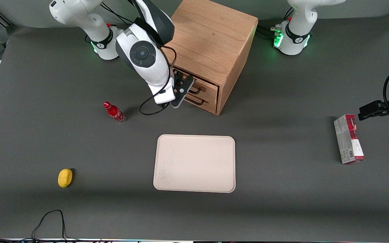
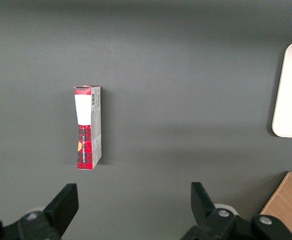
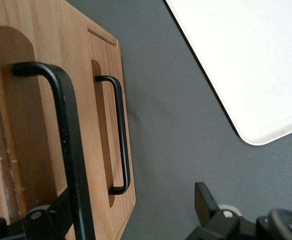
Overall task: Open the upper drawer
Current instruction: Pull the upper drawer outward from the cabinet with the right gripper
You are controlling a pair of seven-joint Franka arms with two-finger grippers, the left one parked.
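The wooden cabinet (image 1: 211, 37) stands toward the working arm's end of the table. The upper drawer (image 1: 205, 85) has a thin black wire handle (image 1: 197, 89) and sits flush with the lower drawer front (image 1: 204, 101). My right gripper (image 1: 181, 90) hovers just in front of the two drawer fronts, its fingers open. In the right wrist view the upper drawer's handle (image 3: 65, 140) looms close and passes right by one fingertip (image 3: 60, 212) of the gripper (image 3: 133, 215). The other fingertip (image 3: 203, 200) is over the grey table. The lower drawer's handle (image 3: 119, 135) shows smaller.
A cream tray (image 1: 194, 163) lies nearer the front camera than the cabinet; it also shows in the right wrist view (image 3: 246, 60). A red bottle (image 1: 114, 112) lies beside the gripper. A yellow object (image 1: 65, 177) and a red-and-white box (image 1: 348, 139) lie farther off.
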